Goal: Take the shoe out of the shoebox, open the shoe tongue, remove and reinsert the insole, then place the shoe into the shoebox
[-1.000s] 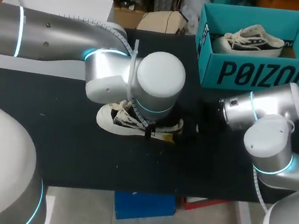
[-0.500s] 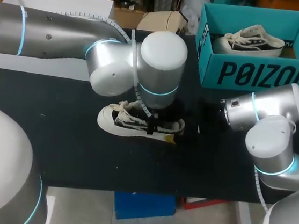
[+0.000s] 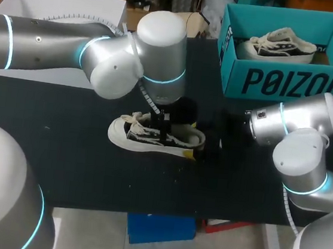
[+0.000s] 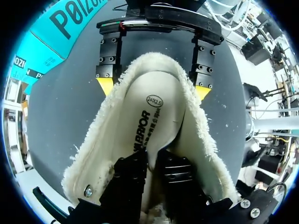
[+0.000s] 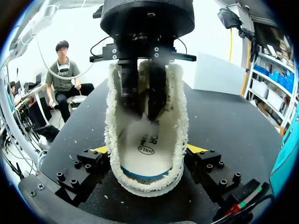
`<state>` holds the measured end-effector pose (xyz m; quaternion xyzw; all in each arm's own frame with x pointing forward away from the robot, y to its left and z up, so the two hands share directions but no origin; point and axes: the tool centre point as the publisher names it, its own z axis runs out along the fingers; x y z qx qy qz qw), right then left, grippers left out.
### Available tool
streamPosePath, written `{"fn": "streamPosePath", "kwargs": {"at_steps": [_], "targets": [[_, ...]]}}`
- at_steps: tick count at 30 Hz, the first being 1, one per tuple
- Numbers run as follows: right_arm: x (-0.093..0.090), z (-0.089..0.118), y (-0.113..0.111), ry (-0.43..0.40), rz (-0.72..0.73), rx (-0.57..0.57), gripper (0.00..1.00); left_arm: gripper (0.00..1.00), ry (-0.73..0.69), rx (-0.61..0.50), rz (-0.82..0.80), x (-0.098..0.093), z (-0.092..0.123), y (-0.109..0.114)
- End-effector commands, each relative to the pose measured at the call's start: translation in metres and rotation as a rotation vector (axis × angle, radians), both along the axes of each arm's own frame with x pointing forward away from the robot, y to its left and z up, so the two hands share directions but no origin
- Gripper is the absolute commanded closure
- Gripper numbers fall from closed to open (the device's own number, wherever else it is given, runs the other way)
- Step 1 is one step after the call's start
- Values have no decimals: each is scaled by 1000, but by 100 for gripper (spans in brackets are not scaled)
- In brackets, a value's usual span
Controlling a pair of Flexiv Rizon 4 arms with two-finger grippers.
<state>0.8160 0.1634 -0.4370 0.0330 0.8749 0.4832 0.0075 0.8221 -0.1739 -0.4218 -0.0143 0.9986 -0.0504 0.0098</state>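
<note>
A cream shoe [image 3: 153,136] with dark side panels and a fleecy lining stands on its sole on the black table [image 3: 60,160], outside the box. Your left arm comes in above the shoe, and your left gripper [image 4: 155,163] reaches down into the shoe's opening from directly overhead. Its two dark fingers are nearly together inside the shoe. They are clamped on the pale insole [image 4: 156,109], whose forward end rises between them (the heel end, with its printed oval, lies down in the heel cup).

Your right gripper [image 5: 148,150] sits low at the shoe's heel. Its fingers are spread wide and pressed against the heel from both sides, with one yellow tip at each flank of the fleecy collar, so it grips the shoe there.

The teal shoebox [image 3: 291,84] stands open on the table beyond the shoe's heel end, well apart from the shoe and farther from the robot than the shoe is. A second shoe [image 3: 278,44] of the same kind lies inside that box.
</note>
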Motion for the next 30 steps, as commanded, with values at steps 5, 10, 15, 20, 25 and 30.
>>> {"fn": "streamPosePath", "kwargs": {"at_steps": [5,10,15,20,25,30], "targets": [[-5,0,-1,1,1,-2,100,100,-28,-56,-7,4,20,9],[-5,0,-1,1,1,-2,100,100,-44,-75,-6,5,31,9],[-5,0,-1,1,1,-2,100,100,-54,-96,-6,5,36,9],[-5,0,-1,1,1,-2,100,100,-40,-165,-40,2,36,6],[-5,0,-1,1,1,-2,100,100,-26,-211,-83,-3,38,-1],[-5,0,-1,1,1,-2,100,100,-16,-231,-112,-12,42,-4]]}}
